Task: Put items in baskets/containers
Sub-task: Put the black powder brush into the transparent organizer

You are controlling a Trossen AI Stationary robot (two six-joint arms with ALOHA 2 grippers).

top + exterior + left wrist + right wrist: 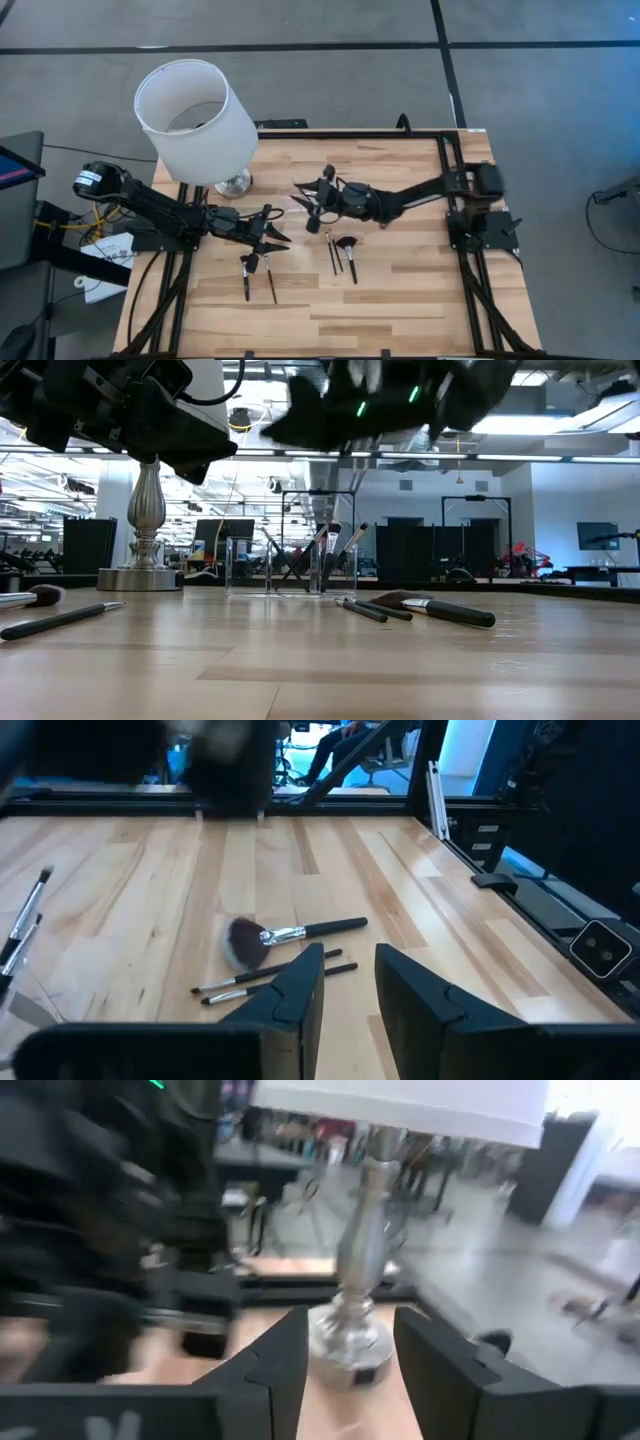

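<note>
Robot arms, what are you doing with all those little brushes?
They are tidying makeup brushes into a clear holder that already has several standing in it. The right gripper hovers over the holder, fingers apart and empty. The left gripper waits open above two brushes. Three more, including a fan brush, lie on the table.

Pale planked wooden table (pixel 400 290) with a smooth finish; shiny silver metal lamp base (pixel 143 520); clear glossy plastic holder (pixel 290 555); matt white lampshade (pixel 195 120).

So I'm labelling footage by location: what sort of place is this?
Probably a robotics lab or open workshop: a wooden table with two robot arms, dark monitors and benches behind, and exposed ceiling lights.
</note>
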